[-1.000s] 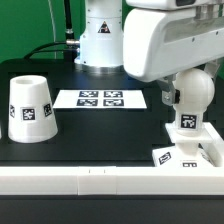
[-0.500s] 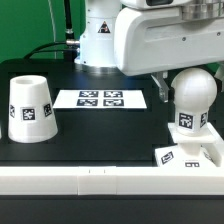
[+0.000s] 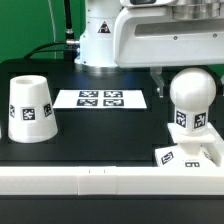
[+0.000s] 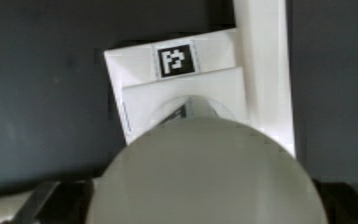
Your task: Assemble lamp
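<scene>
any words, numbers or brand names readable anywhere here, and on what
No words, numbers or brand names can be read in either view.
There are black-and-white square tags, which are patterns and not letters: on the shade, the bulb, the base and the marker board.

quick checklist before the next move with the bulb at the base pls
1. Bulb upright: ok.
2. Bulb neck over the base: ok in both views.
3. Neck seated in the base: cannot tell, the joint is hidden.
4. Fingers on either side of the bulb head, apparently closed on it: ok.
5. Shade standing apart at the exterior view's left, out of the way: ok.
</scene>
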`<state>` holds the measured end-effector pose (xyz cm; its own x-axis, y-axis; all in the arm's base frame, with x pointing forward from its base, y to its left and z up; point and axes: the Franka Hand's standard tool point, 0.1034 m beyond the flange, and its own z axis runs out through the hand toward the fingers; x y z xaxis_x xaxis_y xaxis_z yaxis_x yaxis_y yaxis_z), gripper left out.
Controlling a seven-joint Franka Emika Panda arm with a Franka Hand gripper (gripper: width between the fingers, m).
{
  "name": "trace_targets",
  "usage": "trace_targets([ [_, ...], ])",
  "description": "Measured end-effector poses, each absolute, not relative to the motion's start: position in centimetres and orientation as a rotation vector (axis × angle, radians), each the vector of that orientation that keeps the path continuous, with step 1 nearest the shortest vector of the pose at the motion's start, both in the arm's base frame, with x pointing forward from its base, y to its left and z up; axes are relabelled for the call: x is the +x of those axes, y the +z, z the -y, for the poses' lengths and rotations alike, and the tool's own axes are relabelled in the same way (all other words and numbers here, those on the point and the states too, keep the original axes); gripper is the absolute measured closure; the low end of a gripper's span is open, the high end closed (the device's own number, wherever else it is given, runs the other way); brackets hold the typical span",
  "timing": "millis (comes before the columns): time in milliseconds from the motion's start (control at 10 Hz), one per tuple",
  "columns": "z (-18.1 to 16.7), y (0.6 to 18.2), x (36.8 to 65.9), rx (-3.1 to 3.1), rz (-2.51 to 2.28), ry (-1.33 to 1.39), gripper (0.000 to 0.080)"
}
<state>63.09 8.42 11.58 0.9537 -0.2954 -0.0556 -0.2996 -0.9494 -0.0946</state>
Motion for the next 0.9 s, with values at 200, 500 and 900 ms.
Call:
trace_targets([
  [200, -8.44, 11.57, 63.05, -2.934, -0.761, 0.081, 0.0221],
  [500, -8.75, 11.45, 62.83, -2.776, -1.151, 0.129, 0.0221],
  [900, -9.14, 11.40, 62.85, -2.504, -1.604, 0.193, 0.0221],
])
